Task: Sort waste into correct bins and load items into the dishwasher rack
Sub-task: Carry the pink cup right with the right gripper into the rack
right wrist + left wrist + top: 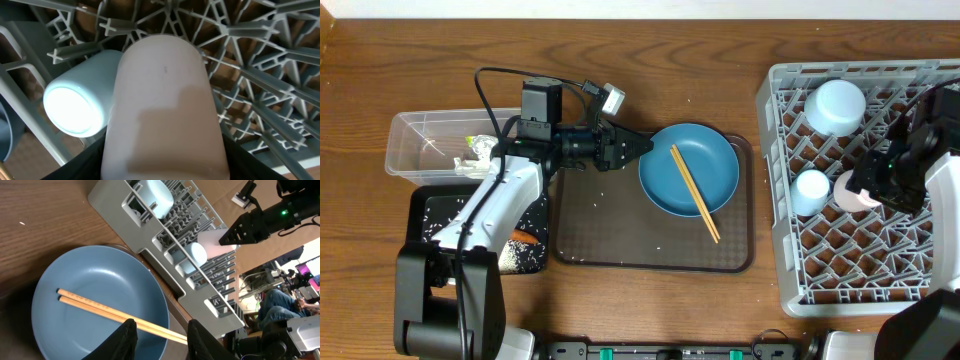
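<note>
Two arms: your left one reaches from 7 o'clock toward the middle of the table, and your right one sits over the rack at 3 o'clock.
Left gripper: partly open. Its dark fingers hang above the plate's left rim, short of the chopsticks, and are not closed on them.
Chopsticks: a wooden pair lying side by side across the plate, running from 11 o'clock to 5 o'clock. Their lower end pokes past the rim.
Plate: dark blue and round, lying flat on the 2 o'clock part of the brown tray.
Right gripper: pinching the pink cup, which is tipped on its side over the rack's lattice. You cannot tell whether the cup rests on the grid.
Light-blue cup: in the rack, just beside the pink cup at its 9 o'clock.
Light-blue bowl: upside down in the rack, at 12 o'clock from the two cups.
Rack: a grey grid at the table's 3 o'clock edge.
Clear tub: at 10 o'clock, holding the crumpled wrapper.
Black tray: at 8 o'clock, touching the tub's lower side and partly hidden by your left arm. It holds the carrot and a patch of rice.
Loose grains: a few white specks are scattered on the brown tray.
</note>
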